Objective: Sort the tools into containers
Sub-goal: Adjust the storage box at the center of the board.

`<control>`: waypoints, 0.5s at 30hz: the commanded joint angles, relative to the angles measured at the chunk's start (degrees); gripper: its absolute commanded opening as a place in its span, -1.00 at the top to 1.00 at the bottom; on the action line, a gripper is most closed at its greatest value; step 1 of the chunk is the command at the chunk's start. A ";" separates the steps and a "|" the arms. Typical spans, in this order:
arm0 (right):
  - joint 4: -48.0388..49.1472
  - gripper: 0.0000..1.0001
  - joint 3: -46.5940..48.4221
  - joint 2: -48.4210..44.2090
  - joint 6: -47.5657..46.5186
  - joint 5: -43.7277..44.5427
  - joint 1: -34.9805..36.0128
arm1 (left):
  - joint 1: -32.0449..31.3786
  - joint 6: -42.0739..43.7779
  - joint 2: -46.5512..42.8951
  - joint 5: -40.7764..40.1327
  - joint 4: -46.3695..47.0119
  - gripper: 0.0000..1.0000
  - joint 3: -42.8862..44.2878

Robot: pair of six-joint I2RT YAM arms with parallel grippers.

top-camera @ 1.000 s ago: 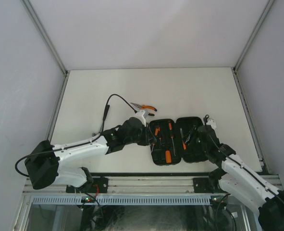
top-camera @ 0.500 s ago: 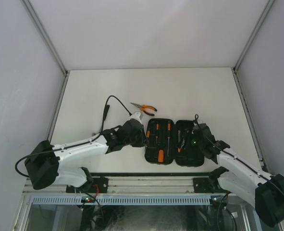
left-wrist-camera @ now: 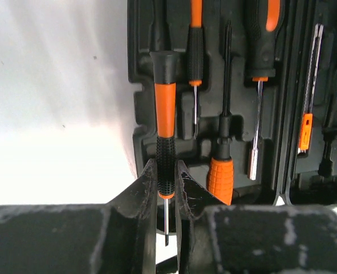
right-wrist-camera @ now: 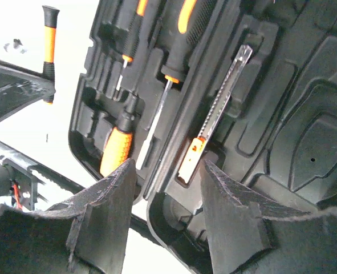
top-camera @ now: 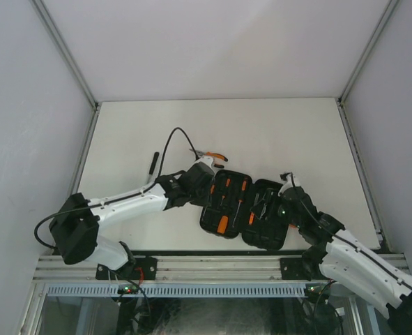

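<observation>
My left gripper (left-wrist-camera: 166, 174) is pinched narrow on a thin screwdriver (left-wrist-camera: 165, 108), gripped low on the black knurled part of the handle. The orange band and black cap point away from the wrist. It hangs over the left edge of the open case (right-wrist-camera: 282, 114), which lies skewed near the bench's near edge, right of middle.

The step, as I read it, is seating this driver in the leftmost slot, beside the thin one already lying there. I would turn the wrist until the driver runs along the moulded groove, since the case sits at a slant to the bench edges. Then I'd shift slightly right, come down flat, and let go only once the handle beds in.

My right gripper (right-wrist-camera: 167, 165) has its jaws half apart astride the case's near rim, below the knife (right-wrist-camera: 216, 114). I cannot tell whether they pinch it. If they do, holding the case steady would help.

The pliers (top-camera: 212, 155) lie on the bench just beyond the case, not yet sorted.
</observation>
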 commanded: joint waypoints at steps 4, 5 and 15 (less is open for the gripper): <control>-5.00 0.03 1.39 -7.78 0.69 5.68 0.34 | 2.41 9.20 5.00 -1.12 -2.21 0.82 9.20; -5.28 0.03 1.27 -8.25 0.87 5.90 0.34 | 2.45 9.56 5.97 -0.98 -2.26 0.82 9.98; -5.17 0.03 -0.58 -9.32 2.32 6.08 0.44 | 2.54 11.06 13.87 0.49 -2.14 0.82 15.40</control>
